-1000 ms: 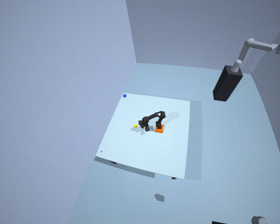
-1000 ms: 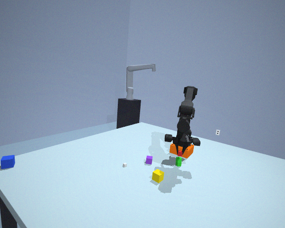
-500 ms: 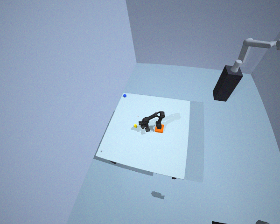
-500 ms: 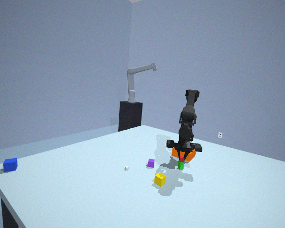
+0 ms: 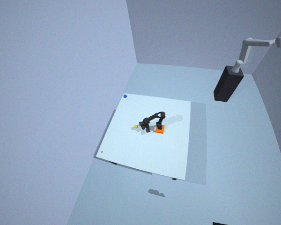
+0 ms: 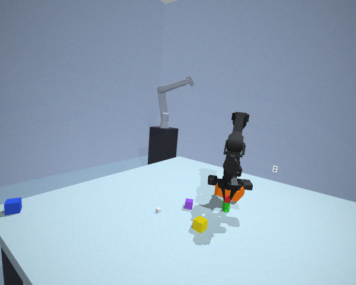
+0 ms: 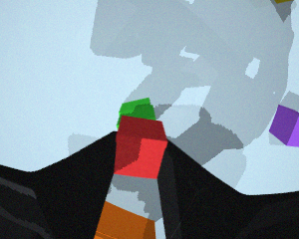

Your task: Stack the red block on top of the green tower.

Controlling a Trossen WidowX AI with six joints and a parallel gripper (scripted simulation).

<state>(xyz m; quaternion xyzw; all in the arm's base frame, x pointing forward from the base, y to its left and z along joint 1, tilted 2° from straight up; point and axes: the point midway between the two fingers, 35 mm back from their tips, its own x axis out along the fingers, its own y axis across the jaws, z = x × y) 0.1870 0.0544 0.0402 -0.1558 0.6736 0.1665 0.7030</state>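
Observation:
The red block (image 6: 227,199) (image 7: 141,151) is between the fingertips of my gripper (image 6: 227,198) (image 7: 139,141), which is shut on it. The green tower (image 6: 226,206) (image 7: 138,108) stands upright on the table. In the exterior view the red block is directly above the tower's top, with no gap seen between them. In the wrist view the red block covers part of the tower. Whether the two touch, I cannot tell. In the top view the arm hides both.
The orange base (image 5: 160,131) (image 6: 238,195) (image 7: 125,221) is behind the tower. A purple cube (image 6: 188,203) (image 7: 289,125), a yellow cube (image 5: 136,126) (image 6: 200,224), a small white cube (image 6: 158,209) and a blue cube (image 5: 125,96) (image 6: 12,206) lie on the table (image 5: 145,147) (image 6: 117,239).

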